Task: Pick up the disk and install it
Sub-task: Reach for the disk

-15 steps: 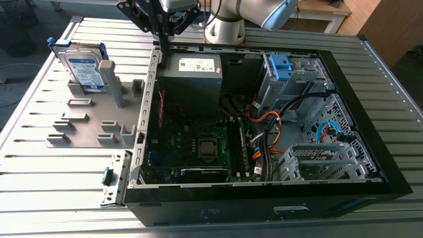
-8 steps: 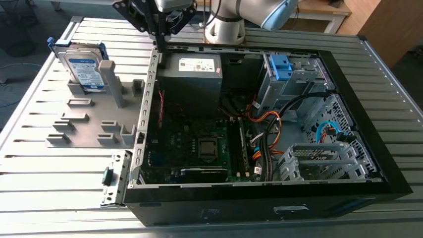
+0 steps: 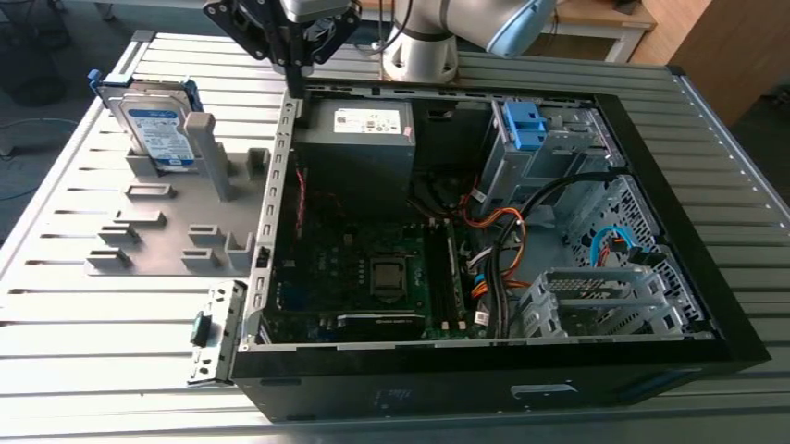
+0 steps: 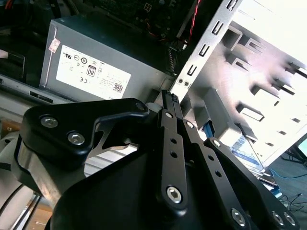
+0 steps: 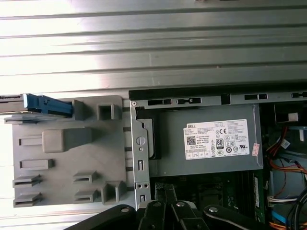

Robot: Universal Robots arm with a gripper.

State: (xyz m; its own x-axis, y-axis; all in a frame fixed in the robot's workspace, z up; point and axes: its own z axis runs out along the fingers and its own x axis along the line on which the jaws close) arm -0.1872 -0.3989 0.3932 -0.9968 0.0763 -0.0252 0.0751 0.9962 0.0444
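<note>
Presently, the end effector (image 3: 294, 63) hangs over the open computer case's (image 3: 494, 388) edge, fingers apparently closed on nothing. The disk (image 3: 158, 129) stands upright in the grey holder (image 3: 161, 231) on the table (image 3: 74, 370), beside the case.

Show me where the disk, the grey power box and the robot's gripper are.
disk (image 3: 161, 134), exterior view, on its blue-and-white label.
grey power box (image 3: 358, 171), exterior view, on its bare grey side below the white sticker.
gripper (image 4: 169, 96), second wrist view, at the tips of its black fingers.
</note>
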